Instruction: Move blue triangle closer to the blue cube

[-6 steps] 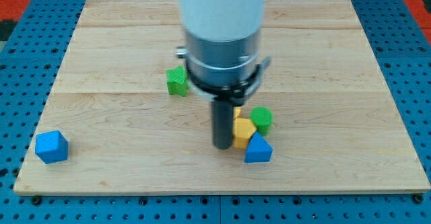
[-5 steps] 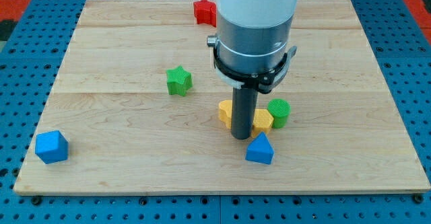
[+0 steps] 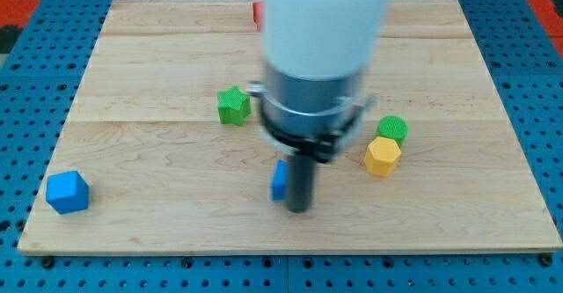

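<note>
The blue triangle [image 3: 279, 181] lies low on the board near the middle, mostly hidden behind my rod; only its left edge shows. My tip [image 3: 299, 208] rests on the board against the triangle's right side. The blue cube [image 3: 68, 192] sits far off at the view's bottom left corner of the board. The arm's body is blurred.
A green star [image 3: 233, 105] lies left of the arm. A yellow hexagon block [image 3: 383, 156] and a green cylinder [image 3: 392, 129] lie to the right. A red block [image 3: 257, 12] peeks out at the top, behind the arm. The wooden board [image 3: 158, 55] ends just below my tip.
The blue triangle has slid left, from right of the rod to its left side. The yellow hexagon and green cylinder have shifted right. The second yellow block no longer shows.
</note>
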### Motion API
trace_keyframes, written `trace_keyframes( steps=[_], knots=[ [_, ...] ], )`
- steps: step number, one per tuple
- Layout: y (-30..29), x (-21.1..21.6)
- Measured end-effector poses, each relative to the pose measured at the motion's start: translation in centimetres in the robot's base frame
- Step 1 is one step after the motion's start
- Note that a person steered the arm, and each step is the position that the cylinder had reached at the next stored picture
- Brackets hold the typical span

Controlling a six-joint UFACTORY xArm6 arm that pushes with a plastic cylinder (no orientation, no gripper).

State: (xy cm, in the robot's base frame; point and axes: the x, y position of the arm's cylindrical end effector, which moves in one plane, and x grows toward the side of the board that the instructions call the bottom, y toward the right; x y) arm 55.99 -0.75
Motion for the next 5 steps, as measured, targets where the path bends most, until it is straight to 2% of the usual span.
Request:
trace_keyframes(
  steps=[2, 3, 5],
  knots=[
    [4.4, -3.8],
    [-1.4, -3.8],
    [-17.2, -3.1]
  ],
)
